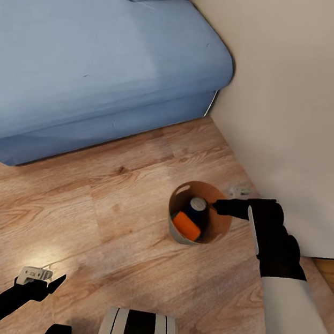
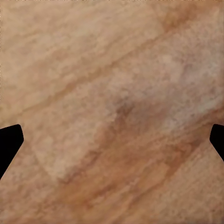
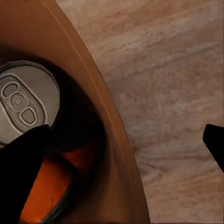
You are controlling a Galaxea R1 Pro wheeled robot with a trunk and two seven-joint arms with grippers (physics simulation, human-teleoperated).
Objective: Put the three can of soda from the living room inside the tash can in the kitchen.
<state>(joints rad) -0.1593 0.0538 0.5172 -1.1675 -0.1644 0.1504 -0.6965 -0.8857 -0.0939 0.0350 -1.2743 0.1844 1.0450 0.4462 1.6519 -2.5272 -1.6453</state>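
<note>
I am looking down over a blue sofa (image 1: 94,51) that is taking up the upper left of the head view, its front edge running diagonally across the light wood plank floor (image 1: 100,243), with a pale wall (image 1: 297,102) closing off the right side and meeting the sofa's end in a corner. Between the sofa's front edge and my base, a wide strip of bare floor is lying open. The trash can (image 1: 177,233) is sitting on the floor near the foot of the wall, well apart from the sofa, and it is holding a dark blue can (image 1: 197,205) standing upright with its silver top showing and an orange can (image 1: 186,226) lying on its side just beside it. My right gripper (image 1: 218,206) is hovering at the can's rim on the wall side; in the right wrist view its fingers are spread wide, one over the copper-brown inside (image 3: 56,42) and one out over the floor, straddling the rim and gripping nothing. My left gripper (image 1: 54,283) is hanging low over bare floor, fingers parted and empty.
</note>
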